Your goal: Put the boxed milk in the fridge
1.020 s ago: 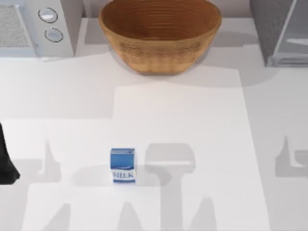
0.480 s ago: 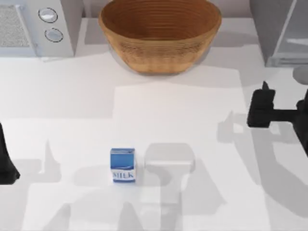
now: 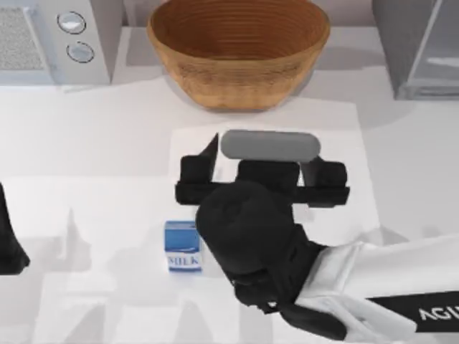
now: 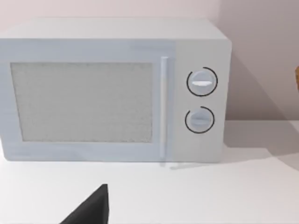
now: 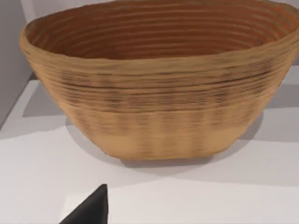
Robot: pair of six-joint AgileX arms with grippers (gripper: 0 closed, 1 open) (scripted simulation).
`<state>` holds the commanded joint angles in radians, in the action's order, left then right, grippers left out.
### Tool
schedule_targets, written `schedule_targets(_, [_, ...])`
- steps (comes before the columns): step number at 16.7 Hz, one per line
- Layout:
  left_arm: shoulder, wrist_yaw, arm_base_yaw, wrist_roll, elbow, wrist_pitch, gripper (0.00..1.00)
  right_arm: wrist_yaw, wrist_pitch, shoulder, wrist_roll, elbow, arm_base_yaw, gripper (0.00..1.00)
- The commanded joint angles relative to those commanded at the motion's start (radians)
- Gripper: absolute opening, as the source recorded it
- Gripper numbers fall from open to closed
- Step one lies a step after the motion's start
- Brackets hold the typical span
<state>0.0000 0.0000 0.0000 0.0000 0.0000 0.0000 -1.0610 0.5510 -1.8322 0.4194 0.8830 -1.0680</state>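
Hovering wide open and empty, the right hand (image 3: 262,172) sits just beyond the boxed milk (image 3: 183,246).

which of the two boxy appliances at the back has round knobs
The microwave at the table's back left: two round knobs beside a mesh window. The fridge, back right, is plain grey with a pale glass-like door.
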Motion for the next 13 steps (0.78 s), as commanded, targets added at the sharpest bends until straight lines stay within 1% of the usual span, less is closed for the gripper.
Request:
schedule_targets(3, [0.0,0.0,0.0,0.0,0.0,0.0,1.0,-0.108,0.097,-0.213,0.036,0.101,-0.113,1.0])
schedule_targets(6, [0.0,0.0,0.0,0.0,0.0,0.0,1.0,-0.186,0.171,-0.374,0.056,0.164,-0.19,1.0])
schedule_targets(10, [0.0,0.0,0.0,0.0,0.0,0.0,1.0,-0.26,0.239,-0.524,0.064,0.211,-0.252,1.0])
schedule_targets(13, [0.0,0.0,0.0,0.0,0.0,0.0,1.0,-0.288,0.262,-0.578,0.063,0.224,-0.271,1.0])
